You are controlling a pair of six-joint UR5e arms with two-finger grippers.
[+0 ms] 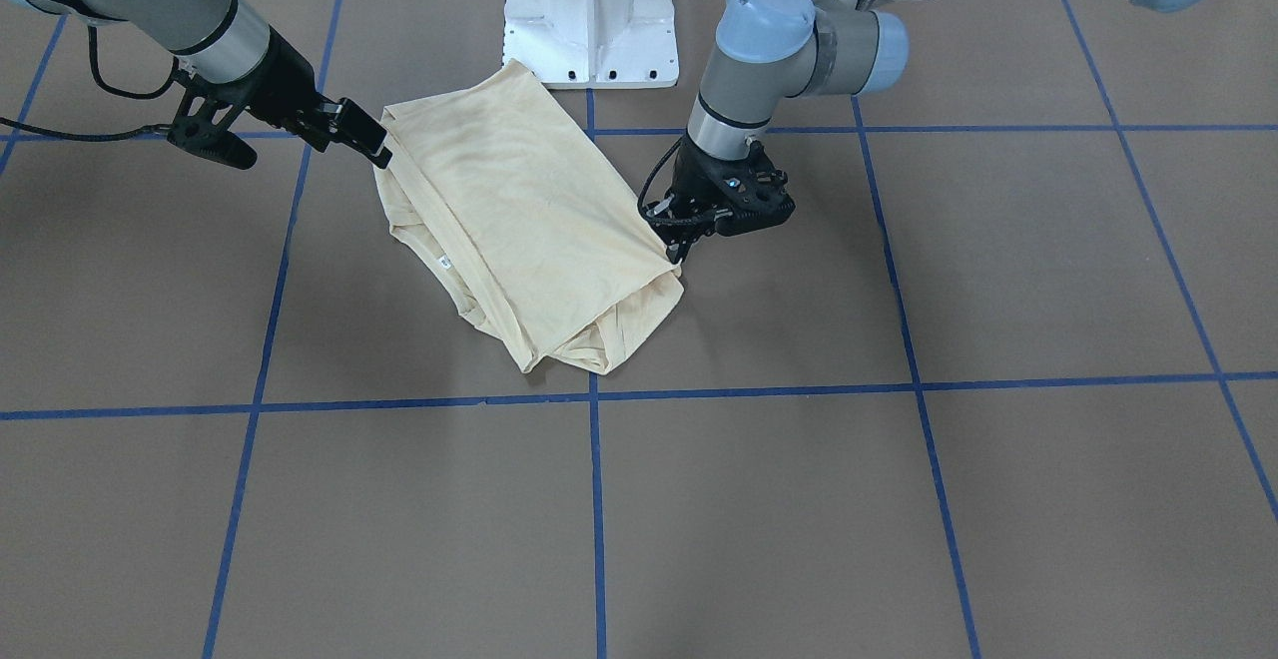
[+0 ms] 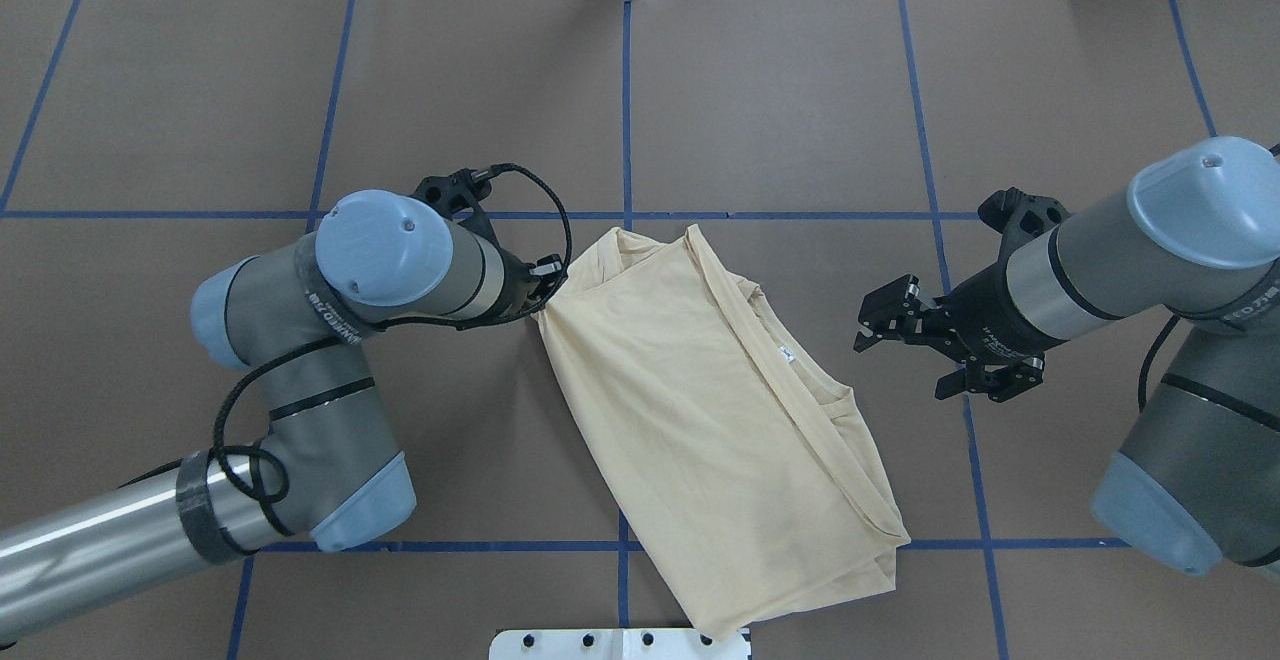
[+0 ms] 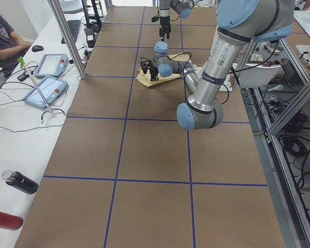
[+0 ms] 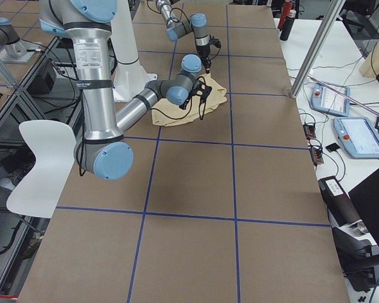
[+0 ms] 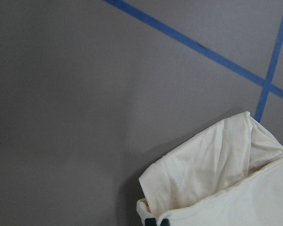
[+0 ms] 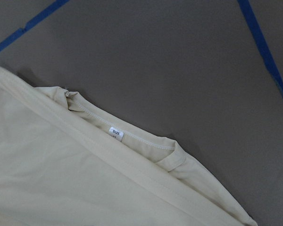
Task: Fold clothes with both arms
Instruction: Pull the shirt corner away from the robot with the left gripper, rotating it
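The cream-yellow shirt (image 1: 519,210) lies folded into a long slanted block on the brown table, print hidden. Its white neck label (image 2: 787,353) faces up and also shows in the right wrist view (image 6: 116,133). My left gripper (image 2: 545,290) is low at the shirt's far left corner and looks shut on the fabric edge; in the left wrist view the cloth (image 5: 217,179) bunches over the dark fingertips. It also shows in the front view (image 1: 682,245). My right gripper (image 2: 880,320) is open and empty, beside the collar side, apart from the shirt (image 2: 700,410).
The white pedestal base (image 1: 591,10) stands just behind the shirt's near end. Blue tape lines (image 2: 627,90) grid the table. In the left side view a white bench with tablets (image 3: 44,90) and a seated person (image 3: 2,36) lie beyond the far edge.
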